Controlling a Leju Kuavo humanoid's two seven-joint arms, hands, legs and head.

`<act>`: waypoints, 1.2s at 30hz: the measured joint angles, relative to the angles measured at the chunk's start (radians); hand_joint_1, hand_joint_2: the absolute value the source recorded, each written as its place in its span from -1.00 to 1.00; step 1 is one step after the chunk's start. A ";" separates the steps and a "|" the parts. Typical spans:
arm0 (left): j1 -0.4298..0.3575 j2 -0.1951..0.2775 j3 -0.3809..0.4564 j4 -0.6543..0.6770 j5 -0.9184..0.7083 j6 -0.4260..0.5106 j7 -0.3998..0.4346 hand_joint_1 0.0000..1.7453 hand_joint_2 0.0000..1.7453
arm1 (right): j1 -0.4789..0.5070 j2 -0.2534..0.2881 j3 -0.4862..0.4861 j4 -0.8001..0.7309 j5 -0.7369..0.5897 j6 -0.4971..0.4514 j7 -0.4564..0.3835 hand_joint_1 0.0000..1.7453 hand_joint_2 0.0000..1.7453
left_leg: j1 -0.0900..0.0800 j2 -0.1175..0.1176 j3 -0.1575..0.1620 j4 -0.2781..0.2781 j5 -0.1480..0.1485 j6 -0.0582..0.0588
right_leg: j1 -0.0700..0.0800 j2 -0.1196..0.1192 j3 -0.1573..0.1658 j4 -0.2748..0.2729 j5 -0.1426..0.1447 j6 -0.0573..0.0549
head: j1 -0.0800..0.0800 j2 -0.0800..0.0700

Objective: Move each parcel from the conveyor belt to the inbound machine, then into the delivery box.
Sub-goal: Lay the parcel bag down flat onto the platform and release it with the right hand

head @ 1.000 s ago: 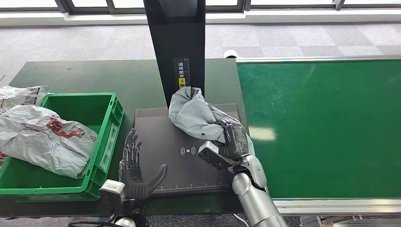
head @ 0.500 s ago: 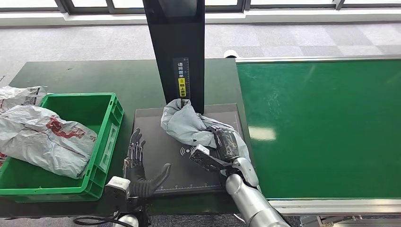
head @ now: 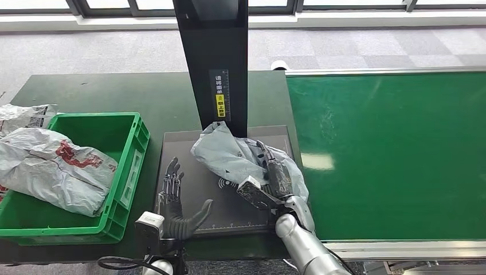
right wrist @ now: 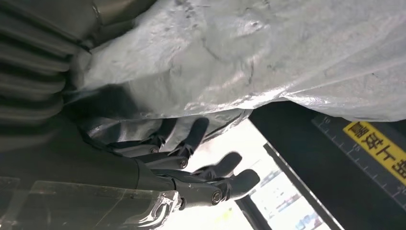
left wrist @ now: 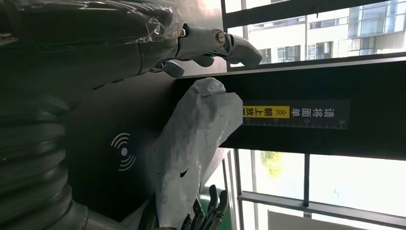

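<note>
Table: a dark green table [head: 114,94] carries a black scanner pad [head: 189,154] beside a green belt [head: 395,154].
Parcel: the grey parcel [head: 229,154] lies on the pad under the black post [head: 215,57].
Right hand: the right hand [head: 275,172] rests on the parcel, fingers loosening.
Left hand: the left hand [head: 175,203] hovers spread, holding nothing.
Crate: a green crate [head: 129,166] holds another bagged parcel [head: 54,169].

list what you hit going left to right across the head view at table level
crumpled parcel in the bin → green delivery box → left hand → grey parcel on the inbound machine's black plate, with the right hand on it → green conveyor belt
</note>
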State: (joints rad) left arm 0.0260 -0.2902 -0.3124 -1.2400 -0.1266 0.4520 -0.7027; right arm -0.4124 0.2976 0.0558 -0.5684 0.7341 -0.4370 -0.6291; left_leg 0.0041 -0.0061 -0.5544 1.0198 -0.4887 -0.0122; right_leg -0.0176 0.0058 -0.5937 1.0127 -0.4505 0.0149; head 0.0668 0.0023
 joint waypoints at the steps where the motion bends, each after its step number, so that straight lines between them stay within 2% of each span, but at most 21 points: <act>1: -0.004 0.001 -0.005 0.004 0.003 0.003 0.000 -1.00 1.00 | 0.001 -0.001 -0.001 0.000 -0.013 0.020 -0.011 -1.00 -1.00 | 0.000 0.000 0.000 0.000 0.000 0.000 | 0.000 0.000 0.000 0.000 0.000 0.000 | 0.000 0.000; 7: -0.015 0.003 -0.018 0.018 0.003 0.002 0.000 -1.00 1.00 | 0.007 -0.005 -0.003 -0.001 -0.090 0.125 -0.056 -1.00 -1.00 | 0.000 0.000 0.000 0.000 0.000 0.000 | 0.000 0.001 0.000 0.000 0.000 0.000 | 0.000 0.000; 14: -0.017 0.003 -0.018 0.019 -0.013 -0.019 0.000 -1.00 1.00 | 0.048 -0.019 0.009 -0.097 -0.348 0.355 -0.071 -1.00 -1.00 | 0.000 0.000 0.000 0.000 0.000 0.000 | 0.000 0.001 0.000 0.000 0.000 0.000 | 0.000 0.000; 22: -0.020 0.003 -0.018 0.018 -0.018 -0.021 0.000 -1.00 1.00 | 0.077 -0.036 0.039 -0.186 -0.406 0.396 -0.072 -1.00 -1.00 | 0.000 0.000 0.000 0.000 0.000 0.000 | 0.000 0.001 0.000 0.000 0.000 0.000 | 0.000 0.000; 28: -0.020 0.003 -0.018 0.018 -0.023 -0.023 0.000 -1.00 1.00 | 0.129 -0.058 0.090 -0.360 -0.592 0.514 -0.073 -1.00 -1.00 | 0.000 0.000 -0.001 0.000 0.000 0.000 | 0.000 0.000 0.000 0.000 0.000 0.000 | 0.000 0.000; 36: -0.020 0.003 -0.018 0.018 -0.024 -0.023 0.000 -1.00 1.00 | 0.158 -0.076 0.118 -0.488 -0.616 0.528 -0.073 -1.00 -1.00 | 0.000 0.000 -0.001 0.000 0.000 0.000 | 0.000 0.000 -0.001 0.000 0.000 0.000 | 0.000 0.000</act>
State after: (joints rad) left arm 0.0055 -0.2876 -0.3304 -1.2222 -0.1505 0.4292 -0.7027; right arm -0.2540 0.2218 0.1741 -1.0563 0.1179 0.0908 -0.7018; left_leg 0.0041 -0.0060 -0.5554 1.0198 -0.4888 -0.0122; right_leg -0.0176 0.0063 -0.5944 1.0127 -0.4504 0.0148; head 0.0668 0.0023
